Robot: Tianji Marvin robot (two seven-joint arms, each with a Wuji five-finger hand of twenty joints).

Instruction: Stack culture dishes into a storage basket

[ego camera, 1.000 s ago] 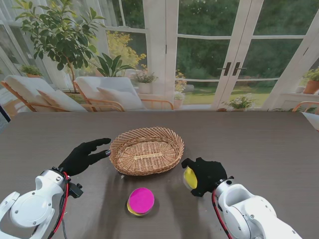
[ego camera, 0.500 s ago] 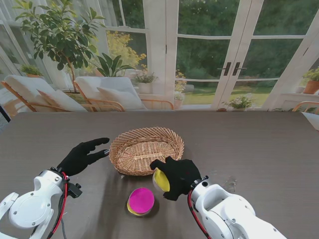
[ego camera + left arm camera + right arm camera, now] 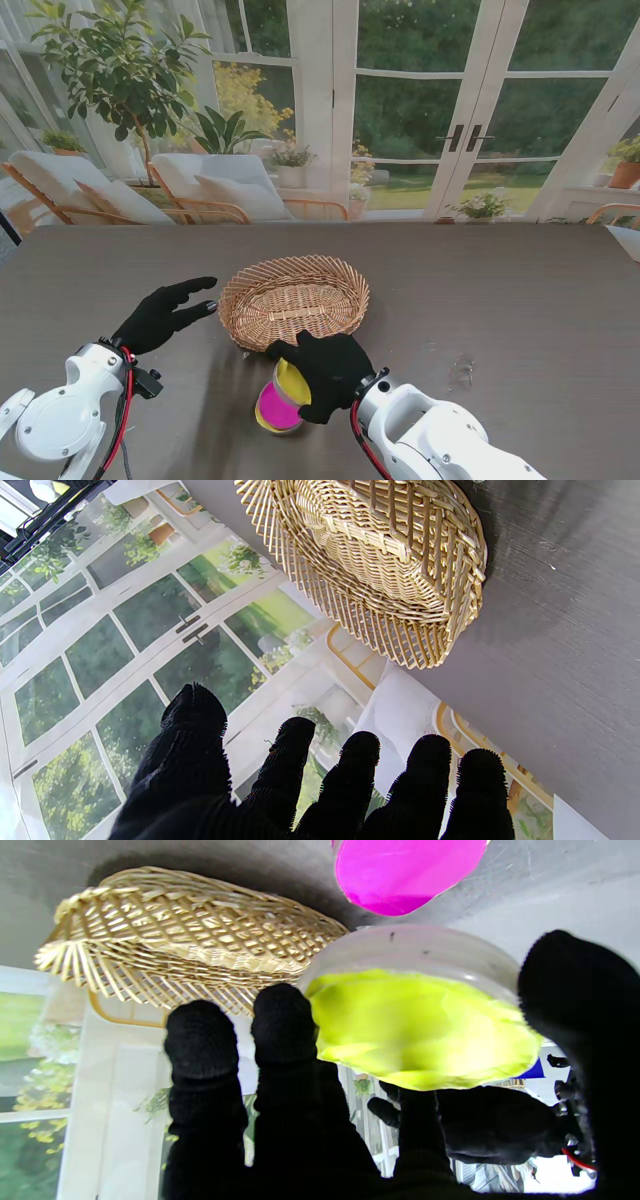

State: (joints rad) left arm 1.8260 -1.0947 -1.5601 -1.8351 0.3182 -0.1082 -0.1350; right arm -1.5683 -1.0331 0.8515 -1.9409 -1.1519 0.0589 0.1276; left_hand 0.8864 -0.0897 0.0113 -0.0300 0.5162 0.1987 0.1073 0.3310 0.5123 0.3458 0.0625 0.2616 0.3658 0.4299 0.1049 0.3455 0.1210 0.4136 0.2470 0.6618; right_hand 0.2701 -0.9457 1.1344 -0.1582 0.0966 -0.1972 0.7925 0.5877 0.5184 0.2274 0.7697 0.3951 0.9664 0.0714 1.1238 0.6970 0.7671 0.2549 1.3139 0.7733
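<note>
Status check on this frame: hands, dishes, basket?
Right hand shut on yellow dish, over pink dish. Left hand open beside basket. Basket holds no dishes; nothing in the way.

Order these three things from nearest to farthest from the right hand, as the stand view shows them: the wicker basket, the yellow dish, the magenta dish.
1. Yellow dish: held in the right hand.
2. Magenta dish: on the table, just to the hand's left, nearer to me.
3. Wicker basket: on the table, farther from me than the hand.
</note>
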